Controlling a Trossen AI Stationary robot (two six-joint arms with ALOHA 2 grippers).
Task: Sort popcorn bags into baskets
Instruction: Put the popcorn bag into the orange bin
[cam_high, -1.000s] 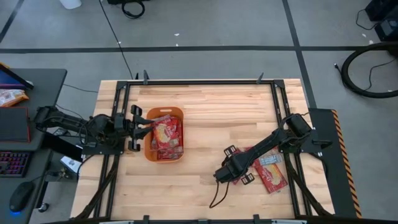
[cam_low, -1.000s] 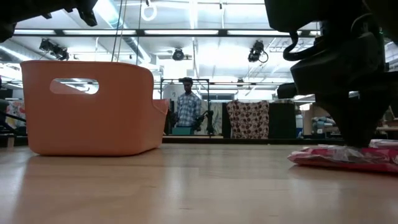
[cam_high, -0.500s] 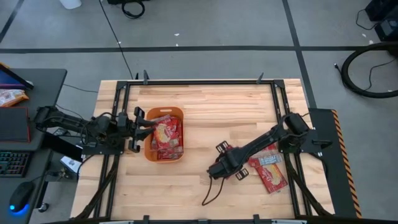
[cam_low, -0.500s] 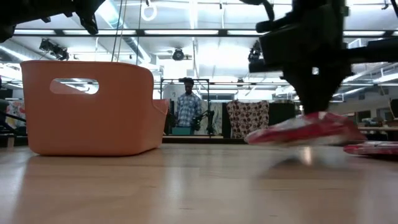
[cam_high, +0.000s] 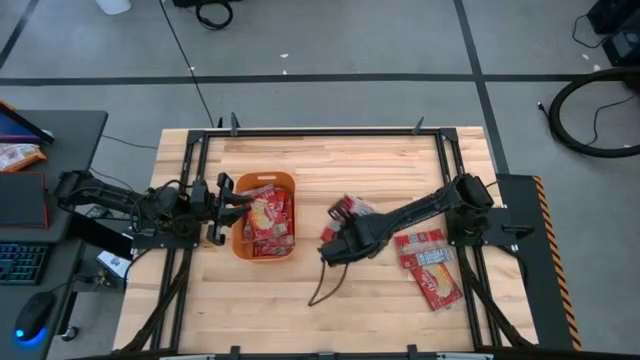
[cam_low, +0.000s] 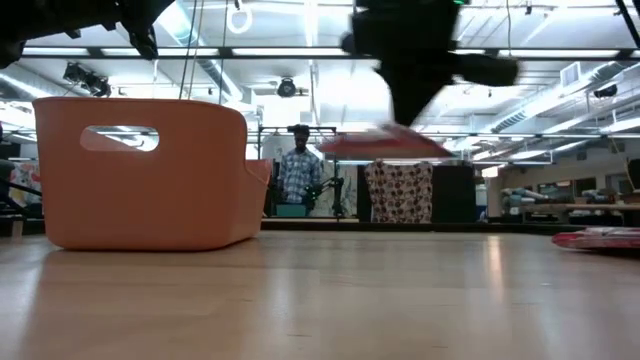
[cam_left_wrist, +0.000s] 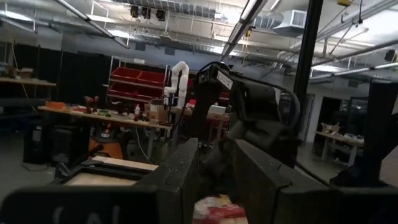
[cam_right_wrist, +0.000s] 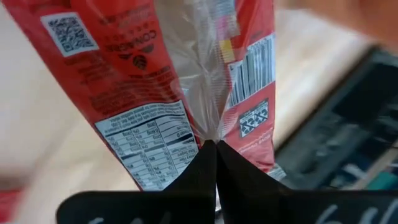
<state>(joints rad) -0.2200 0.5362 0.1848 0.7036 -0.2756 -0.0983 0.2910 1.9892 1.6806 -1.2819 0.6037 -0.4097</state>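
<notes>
The orange basket (cam_high: 240, 243) (cam_low: 150, 170) stands on the table's left part with several red popcorn bags (cam_high: 266, 218) lying in it. My right gripper (cam_high: 343, 230) (cam_right_wrist: 215, 149) is right of the basket, shut on another red bag (cam_high: 350, 208) (cam_low: 385, 144), which is up in the air. Two more bags (cam_high: 430, 262) (cam_low: 600, 237) lie flat on the table's right side. My left gripper (cam_high: 218, 208) (cam_left_wrist: 214, 180) is mostly shut, at the basket's left end. My right gripper pinches the bag between its two fingers at the clear back seam (cam_right_wrist: 208, 127), which runs down the printed back between the nutrition panel and the barcode. The bag is lifted clear of the table and lies nearly level in the low view, reaching out past the fingers.
A dark cable (cam_high: 322, 290) trails from the right arm over the wood near the table's near edge. Black frame rails (cam_high: 320, 131) run along the far, left and right sides. Bare wood lies between basket and right gripper. A person (cam_low: 300, 175) stands far behind the table.
My right gripper has risen from the bags on the table's right side and moved toward the table's left and far edge, toward the basket. The bag it holds has come off the pile and now is lifted clear, well above the table.
</notes>
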